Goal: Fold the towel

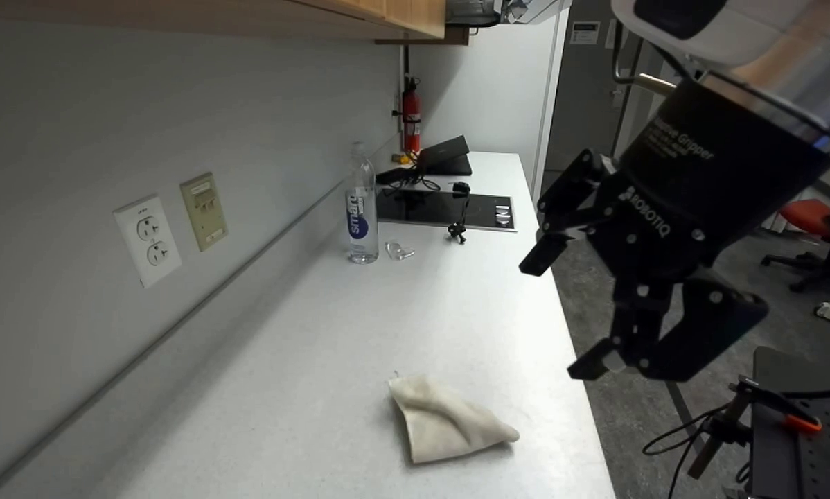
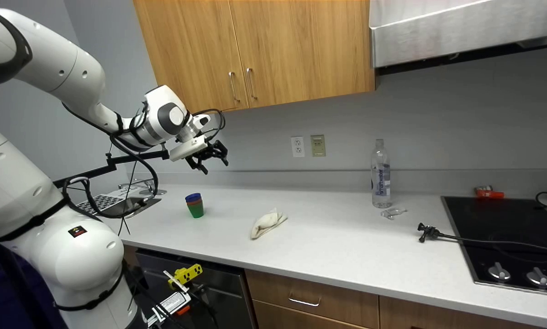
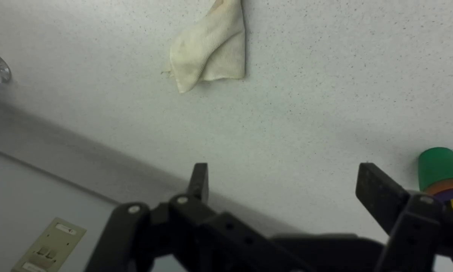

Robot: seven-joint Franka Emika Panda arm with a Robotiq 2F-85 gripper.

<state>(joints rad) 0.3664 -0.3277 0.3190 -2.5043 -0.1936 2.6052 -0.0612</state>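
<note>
The towel [image 1: 449, 421] is a small cream cloth lying creased on the white counter, roughly triangular with a fold across it. It also shows in an exterior view [image 2: 267, 224] and at the top of the wrist view [image 3: 207, 53], where its upper tip is cut off by the frame edge. My gripper [image 1: 567, 308] is black, open and empty, raised well above the counter and apart from the towel. It also shows in an exterior view [image 2: 214, 165], up and to the left of the towel. In the wrist view its fingers [image 3: 285, 177] stand wide apart with only counter between them.
A stack of coloured cups [image 2: 195, 205] stands left of the towel near the sink. A clear bottle [image 2: 381, 178], a small clear plastic piece [image 2: 393, 213], a black cabled stand [image 2: 428, 232] and a cooktop [image 2: 497, 224] are to the right. Wooden cabinets [image 2: 255, 55] hang above.
</note>
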